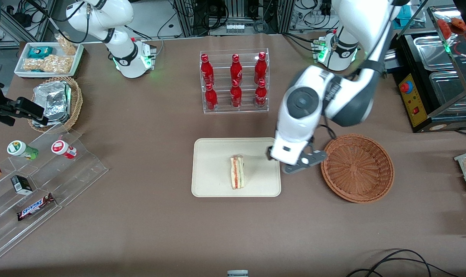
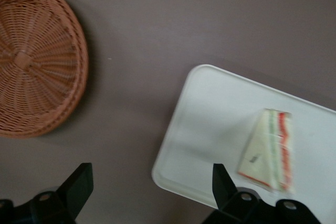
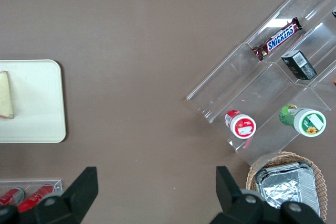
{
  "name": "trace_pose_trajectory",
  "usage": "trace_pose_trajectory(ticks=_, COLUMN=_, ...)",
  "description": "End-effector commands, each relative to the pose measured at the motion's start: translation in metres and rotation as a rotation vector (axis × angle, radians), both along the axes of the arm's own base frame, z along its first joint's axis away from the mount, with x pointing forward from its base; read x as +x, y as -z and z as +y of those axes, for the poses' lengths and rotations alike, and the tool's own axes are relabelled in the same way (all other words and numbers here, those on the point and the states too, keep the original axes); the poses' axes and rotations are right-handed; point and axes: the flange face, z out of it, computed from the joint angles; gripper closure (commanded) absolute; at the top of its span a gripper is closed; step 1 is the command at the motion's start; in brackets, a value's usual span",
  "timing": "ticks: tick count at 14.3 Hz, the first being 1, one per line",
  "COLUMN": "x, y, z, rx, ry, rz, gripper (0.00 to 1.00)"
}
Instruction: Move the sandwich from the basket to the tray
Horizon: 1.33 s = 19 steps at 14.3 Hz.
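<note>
The sandwich (image 1: 237, 172) lies on the cream tray (image 1: 213, 154), near its middle. It also shows in the left wrist view (image 2: 270, 150), resting on the tray (image 2: 210, 129). The reddish-brown wicker basket (image 1: 357, 167) stands empty beside the tray, toward the working arm's end; the left wrist view shows it too (image 2: 31, 56). My left gripper (image 1: 273, 156) hangs above the tray's edge that faces the basket, between sandwich and basket. In the left wrist view the gripper (image 2: 149, 187) is open wide and holds nothing, with one of its fingers (image 2: 79, 182) over bare table.
A clear rack of red bottles (image 1: 235, 80) stands farther from the front camera than the tray. Toward the parked arm's end are a clear stepped shelf with snacks (image 1: 37, 181), a tan basket with foil packs (image 1: 56, 102) and a white snack tray (image 1: 48, 57).
</note>
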Motion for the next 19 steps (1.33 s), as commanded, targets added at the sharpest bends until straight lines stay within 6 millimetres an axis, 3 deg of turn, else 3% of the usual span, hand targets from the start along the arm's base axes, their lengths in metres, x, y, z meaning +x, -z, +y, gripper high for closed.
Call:
trace_pose_trajectory(ticks=1, x=-0.014, y=-0.010, z=0.055, rx=0.027, ry=0.037, rz=0.031, gripper=0.00)
trace_pose_trajectory(ticks=2, x=-0.023, y=-0.011, z=0.063, rx=0.037, ry=0.036, rz=0.041, gripper=0.00)
trace_pose_trajectory(ticks=6, x=-0.039, y=-0.026, z=0.147, rx=0.046, ry=0.059, rz=0.073, gripper=0.00)
trace_pose_trajectory(ticks=8, x=-0.049, y=-0.045, z=0.177, rx=0.046, ry=0.094, rz=0.086, gripper=0.00)
trace_pose_trajectory(ticks=10, x=-0.047, y=-0.061, z=0.218, rx=0.018, ry=0.171, rz=0.119, gripper=0.00)
trace_pose_trajectory(ticks=15, x=-0.040, y=-0.110, z=0.260, rx=-0.069, ry=0.422, rz=0.086, gripper=0.00)
trace_pose_trajectory(ticks=18, x=-0.033, y=-0.132, z=0.268, rx=-0.098, ry=0.436, rz=0.030, gripper=0.00)
trace_pose_trajectory(ticks=19, x=-0.030, y=-0.140, z=0.284, rx=-0.108, ry=0.404, rz=0.010, gripper=0.00)
